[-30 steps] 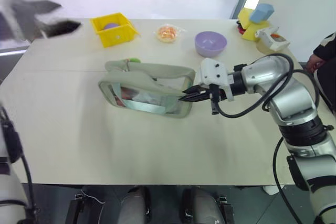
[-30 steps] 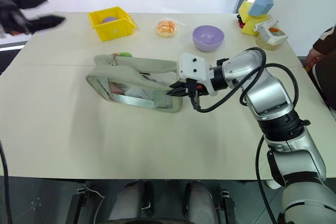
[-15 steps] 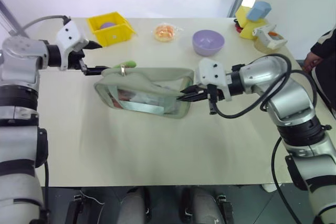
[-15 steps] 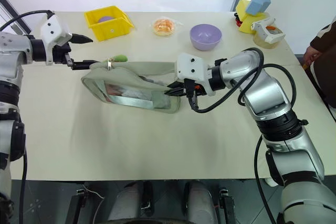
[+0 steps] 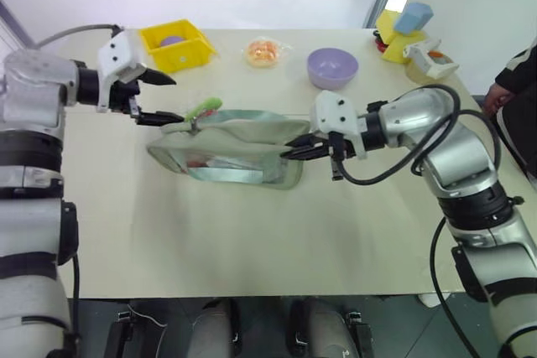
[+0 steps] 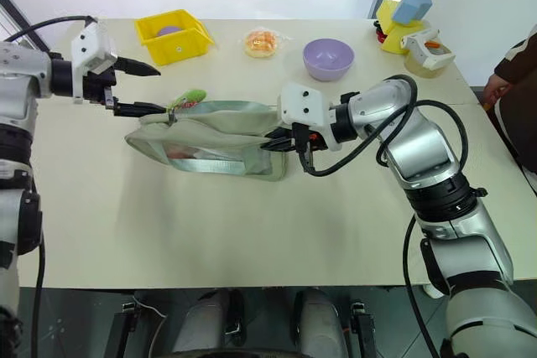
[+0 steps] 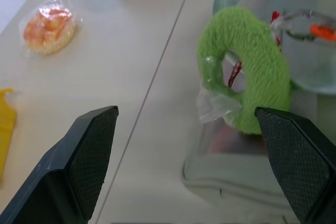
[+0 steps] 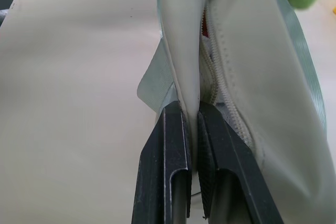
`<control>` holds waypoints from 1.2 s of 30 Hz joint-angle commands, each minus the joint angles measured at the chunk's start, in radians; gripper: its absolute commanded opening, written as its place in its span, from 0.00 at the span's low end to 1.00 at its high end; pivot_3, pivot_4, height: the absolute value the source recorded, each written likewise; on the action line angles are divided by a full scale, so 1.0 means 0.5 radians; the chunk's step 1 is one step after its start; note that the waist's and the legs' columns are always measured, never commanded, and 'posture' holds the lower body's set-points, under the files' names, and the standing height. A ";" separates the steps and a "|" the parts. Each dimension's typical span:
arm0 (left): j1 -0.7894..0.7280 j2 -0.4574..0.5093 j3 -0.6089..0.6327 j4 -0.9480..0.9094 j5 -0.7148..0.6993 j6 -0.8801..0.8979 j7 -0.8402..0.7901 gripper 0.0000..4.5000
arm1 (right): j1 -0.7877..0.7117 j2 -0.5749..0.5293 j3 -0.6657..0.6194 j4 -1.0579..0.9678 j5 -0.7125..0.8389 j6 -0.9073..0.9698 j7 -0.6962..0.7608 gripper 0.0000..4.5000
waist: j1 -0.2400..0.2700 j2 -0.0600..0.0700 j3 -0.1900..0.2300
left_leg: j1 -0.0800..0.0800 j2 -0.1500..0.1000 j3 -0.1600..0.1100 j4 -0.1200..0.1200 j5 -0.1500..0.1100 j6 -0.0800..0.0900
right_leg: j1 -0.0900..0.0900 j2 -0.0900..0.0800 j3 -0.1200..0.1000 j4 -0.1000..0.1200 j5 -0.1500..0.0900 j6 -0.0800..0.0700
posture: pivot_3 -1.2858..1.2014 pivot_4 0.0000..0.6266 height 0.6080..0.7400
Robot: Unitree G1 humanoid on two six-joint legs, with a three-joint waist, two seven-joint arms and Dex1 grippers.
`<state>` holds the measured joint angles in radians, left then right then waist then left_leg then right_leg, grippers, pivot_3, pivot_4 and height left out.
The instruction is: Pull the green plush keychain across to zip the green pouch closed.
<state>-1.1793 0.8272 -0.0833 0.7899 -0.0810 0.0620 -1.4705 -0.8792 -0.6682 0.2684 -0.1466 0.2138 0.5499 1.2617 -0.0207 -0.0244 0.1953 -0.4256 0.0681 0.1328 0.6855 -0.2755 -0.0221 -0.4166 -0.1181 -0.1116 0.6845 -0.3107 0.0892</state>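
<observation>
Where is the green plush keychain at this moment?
The green plush keychain sits at the left end of the green pouch, between the open left end effector's fingers, untouched.

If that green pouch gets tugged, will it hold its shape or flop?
Probably flop: the green pouch sags and creases where the right gripper pinches its edge. Its clear window may be slippery. The green plush keychain looks soft and squashy between the left gripper fingers.

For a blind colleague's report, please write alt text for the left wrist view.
Two open black fingers of the left gripper frame the green plush keychain, a fuzzy ring not yet gripped, at the end of the green pouch. Behind, on the pale table, lies an orange item in clear wrap.
</observation>
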 commanded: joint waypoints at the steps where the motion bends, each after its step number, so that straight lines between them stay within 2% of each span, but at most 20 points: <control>1: -0.084 0.014 0.072 -0.027 -0.070 0.062 -0.040 0.99 | -0.032 0.023 0.037 0.011 -0.011 -0.028 -0.007 0.00 | -0.005 0.000 0.000 | 0.000 0.000 0.000 0.000 0.000 0.000 | 0.000 0.000 0.000 0.000 0.000 0.000 | 0.52 0.24 0.99; 7: -0.031 0.018 0.037 -0.155 -0.072 0.122 -0.113 0.99 | -0.023 0.026 0.038 0.009 -0.013 -0.039 -0.011 0.00 | -0.003 0.000 0.000 | 0.001 0.000 0.000 0.000 0.000 0.000 | 0.000 0.000 0.000 0.001 0.000 0.000 | 0.52 0.24 0.99; 18: 0.069 0.125 -0.118 -0.139 0.117 -0.147 -0.250 0.99 | -0.021 0.028 0.037 0.007 -0.016 -0.035 -0.016 0.00 | -0.004 0.000 0.000 | 0.001 0.000 0.000 0.000 0.000 0.000 | 0.000 0.000 0.000 0.001 0.000 0.000 | 0.52 0.24 0.99; 25: 0.126 0.021 -0.136 -0.047 0.191 -0.362 -0.068 0.99 | -0.031 0.042 0.039 0.015 -0.018 -0.041 -0.025 0.00 | -0.002 0.000 0.000 | 0.001 0.000 0.000 0.000 0.000 0.000 | 0.000 0.000 0.000 0.001 0.000 0.000 | 0.52 0.24 0.99; 31: 0.160 -0.042 -0.105 -0.067 0.141 -0.365 -0.050 0.99 | -0.040 0.050 0.039 0.024 -0.022 -0.040 -0.026 0.00 | -0.003 0.000 0.000 | 0.002 0.001 0.000 0.000 0.000 0.000 | 0.001 0.000 0.000 0.001 0.000 0.000 | 0.52 0.24 0.99; 34: 0.169 -0.056 -0.080 -0.096 0.106 -0.346 -0.044 0.81 | -0.047 0.056 0.037 0.030 -0.027 -0.042 -0.028 0.00 | -0.004 0.000 0.000 | 0.002 0.001 0.000 0.000 0.000 0.000 | 0.000 0.000 0.000 0.001 0.000 0.000 | 0.52 0.24 0.99; 36: 0.160 -0.055 -0.066 -0.112 0.080 -0.313 -0.051 0.59 | -0.053 0.061 0.037 0.038 -0.032 -0.047 -0.027 0.00 | -0.004 0.000 0.000 | 0.002 0.001 0.000 0.000 0.000 0.000 | 0.000 0.000 0.000 0.001 0.000 0.000 | 0.52 0.24 0.99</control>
<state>-1.0941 0.7921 -0.1419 0.7642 -0.0157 -0.1056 -1.4879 -0.8877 -0.6478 0.2727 -0.1229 0.1995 0.5339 1.2529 -0.0225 -0.0243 0.1953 -0.4248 0.0684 0.1329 0.6853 -0.2754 -0.0223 -0.4164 -0.1180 -0.1114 0.6850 -0.3107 0.0891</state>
